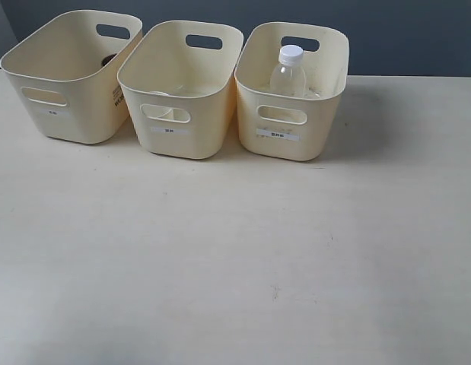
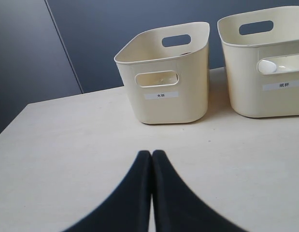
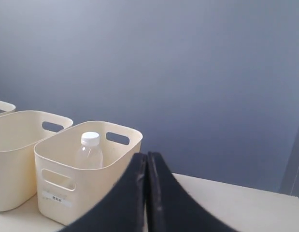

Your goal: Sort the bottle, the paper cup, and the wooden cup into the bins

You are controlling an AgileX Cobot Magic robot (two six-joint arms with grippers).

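Nearest the exterior camera, the pale wood-look desk [image 1: 235,266] lies bare across its front half; neither arm shows in that view.

In the left wrist view the left gripper [image 2: 152,154] hangs over the desk w/ its two black fingers pressed tip to tip, nothing between them. The right gripper [image 3: 146,157] looks the same in the right wrist view: fingers together, holding nothing.

Along the desk's far edge stand the bins, three cream tubs in a row, sides nearly touching. The left bin [image 1: 71,76] sits toward the far-left corner; a dark rounded bit at its back wall is probably the wooden cup [image 1: 108,58], mostly hidden. The middle bin [image 1: 180,91] shows a white curved shape through its front handle slot, likely the paper cup [image 2: 266,66] lying on its side, though too little shows to be sure. The right bin [image 1: 292,95] holds the bottle [image 1: 288,72], upright, long axis vertical, white cap just above the rim.

Judgement: all three items appear binned, so sorting looks done or nearly so. If any item needed a fix, each lies ahead of the grippers toward the far edge; left arm is nearer the two cups, right arm nearer the bottle.
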